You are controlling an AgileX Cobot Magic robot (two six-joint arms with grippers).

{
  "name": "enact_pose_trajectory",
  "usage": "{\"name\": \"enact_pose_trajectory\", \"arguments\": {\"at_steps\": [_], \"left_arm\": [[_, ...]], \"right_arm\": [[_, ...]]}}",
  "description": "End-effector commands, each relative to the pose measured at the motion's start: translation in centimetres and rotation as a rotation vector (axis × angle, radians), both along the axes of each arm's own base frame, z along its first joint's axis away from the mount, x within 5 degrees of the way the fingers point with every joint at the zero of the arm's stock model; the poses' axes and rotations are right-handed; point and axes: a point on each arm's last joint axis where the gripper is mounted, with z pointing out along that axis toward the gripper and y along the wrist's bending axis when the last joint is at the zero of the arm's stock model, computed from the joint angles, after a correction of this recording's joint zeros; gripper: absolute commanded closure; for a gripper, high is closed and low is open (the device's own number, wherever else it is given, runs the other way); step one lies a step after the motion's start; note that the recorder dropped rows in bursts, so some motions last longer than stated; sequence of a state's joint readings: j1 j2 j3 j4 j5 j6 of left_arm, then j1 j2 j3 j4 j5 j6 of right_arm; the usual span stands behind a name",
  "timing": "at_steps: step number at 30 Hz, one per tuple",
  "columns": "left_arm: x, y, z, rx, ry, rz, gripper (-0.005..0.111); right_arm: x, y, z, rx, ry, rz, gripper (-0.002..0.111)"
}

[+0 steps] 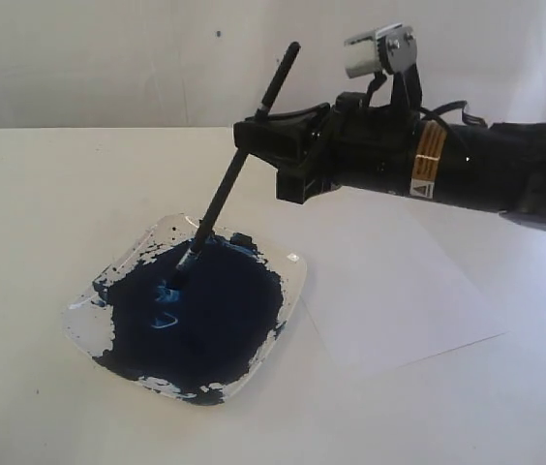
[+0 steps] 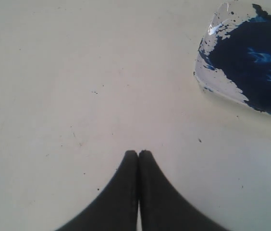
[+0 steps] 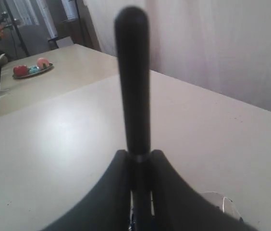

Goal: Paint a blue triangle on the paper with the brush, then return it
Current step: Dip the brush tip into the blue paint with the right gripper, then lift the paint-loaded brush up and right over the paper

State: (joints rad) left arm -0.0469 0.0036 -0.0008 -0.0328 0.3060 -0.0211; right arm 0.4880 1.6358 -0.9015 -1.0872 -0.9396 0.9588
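the right gripper [image 1: 254, 136] is clamping the brush [image 1: 227, 189] partway up its black handle, reaching across from the right so the bristle tip is dipping into the dark blue paint pool [image 1: 220, 310] in the clear dish [image 1: 295, 263]. the handle is leaning with its top tilted toward the arm, which i'd say is letting the bristles lie into the paint and load up. the paper [image 1: 399, 291] is lying flat just beside the dish on its right, under the arm. i'm seeing no blue triangle on it, so the painting looks not yet begun. the left gripper [image 2: 138, 153] is hovering over bare table [image 2: 68, 77] near the dish's corner, its jaws pressed together on nothing, probably sitting out of the way.
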Motion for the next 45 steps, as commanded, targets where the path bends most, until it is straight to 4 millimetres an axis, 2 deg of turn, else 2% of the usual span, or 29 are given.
{"name": "enact_pose_trajectory", "arguments": {"at_steps": [1,12,21,26,32,36,42,44,45], "left_arm": [[-0.1,0.0,-0.2,0.003,0.024,-0.008,0.107],[-0.1,0.0,-0.2,0.003,0.024,-0.008,0.107],[-0.1,0.0,-0.2,0.003,0.024,-0.008,0.107],[-0.1,0.0,-0.2,0.003,0.024,-0.008,0.107],[-0.1,0.0,-0.2,0.003,0.024,-0.008,0.107],[-0.1,0.0,-0.2,0.003,0.024,-0.008,0.107],[-0.1,0.0,-0.2,0.003,0.024,-0.008,0.107],[-0.1,0.0,-0.2,0.003,0.024,-0.008,0.107],[-0.1,0.0,-0.2,0.003,0.024,-0.008,0.107]], "right_arm": [[0.2,0.9,1.6,-0.052,-0.004,0.03,0.108],[0.1,4.0,2.6,-0.278,-0.052,-0.021,0.108],[0.0,4.7,3.6,-0.267,-0.062,-0.026,0.108],[-0.3,4.5,4.1,-0.253,0.0,-0.035,0.108],[-1.0,3.5,5.8,-0.261,0.007,-0.07,0.108],[-1.6,2.5,7.6,-0.228,-0.035,-0.089,0.108],[-1.5,-1.2,10.8,-0.164,-0.091,-0.147,0.108],[-1.4,-2.7,11.5,-0.141,-0.088,-0.143,0.108],[-1.1,-4.1,11.9,-0.123,-0.077,-0.148,0.108]]}}
